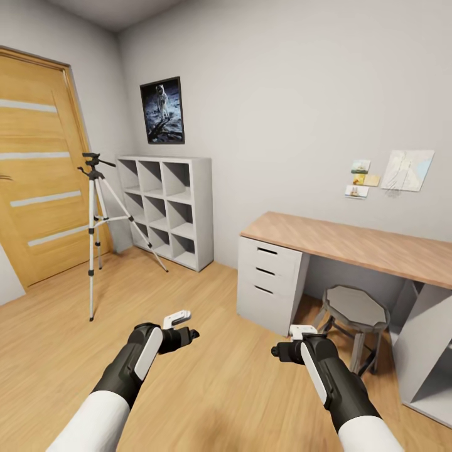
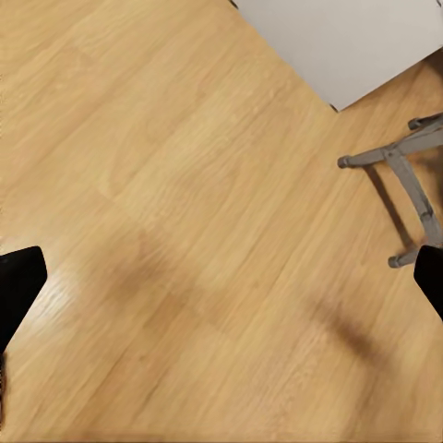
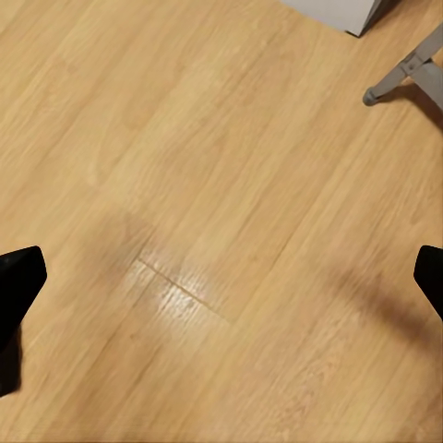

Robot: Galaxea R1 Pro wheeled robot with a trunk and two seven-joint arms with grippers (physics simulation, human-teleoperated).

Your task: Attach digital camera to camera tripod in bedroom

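Nearest, both arms are held low and forward over the wood plank floor. The left gripper and the right gripper carry nothing. In each wrist view a dark fingertip shows at either edge of the picture with bare floor between, so both pairs of fingers stand apart.

Further right stands a grey stool beside a white drawer unit, under a wooden tabletop whose visible surface is bare.

Further left, the camera tripod stands upright on the floor, near the oak door and in front of the white cube shelving. Its black head carries nothing.

The digital camera cannot be located from here.

Judged step: search. The tripod is found; the camera is not. The next move calls for turning the head or base to locate the camera, then grasping it.
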